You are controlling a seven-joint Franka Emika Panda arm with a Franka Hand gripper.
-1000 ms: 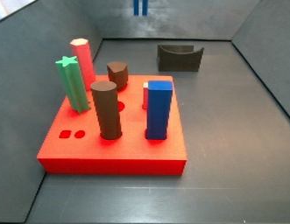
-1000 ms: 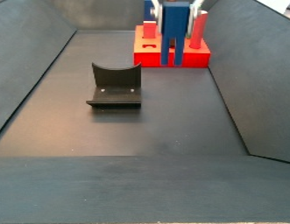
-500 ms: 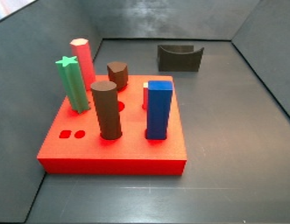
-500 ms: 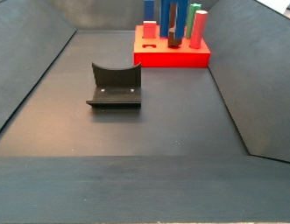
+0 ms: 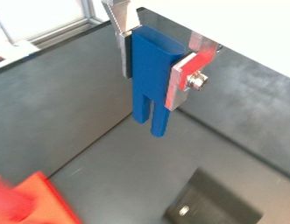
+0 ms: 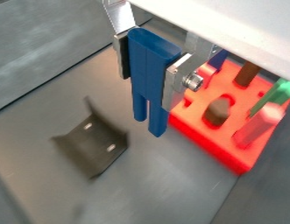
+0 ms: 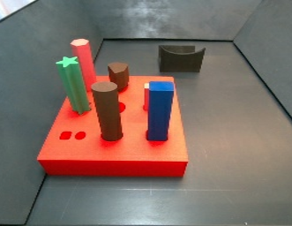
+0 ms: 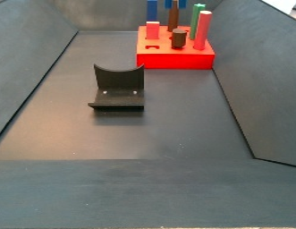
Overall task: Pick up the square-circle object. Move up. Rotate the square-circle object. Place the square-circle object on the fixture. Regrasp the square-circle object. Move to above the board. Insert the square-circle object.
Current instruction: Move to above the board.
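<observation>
in both wrist views the gripper (image 5: pixel 157 63) hangs high above the floor, its jaws clamped on the square-circle object (image 5: pixel 152 83), a wide two-pronged blue block that points down between the silver fingers (image 6: pixel 180 77). the gripper does not show in the side views. the fixture (image 8: pixel 116 88) stands empty on the dark floor, well apart from the red board (image 7: pixel 113 141), which carries tall pegs, among them a thick blue block (image 7: pixel 159 110).

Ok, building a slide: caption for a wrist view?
Gripper holds a wide, two-pronged dark blue block above the dark notched fixture, beside the red board.
</observation>
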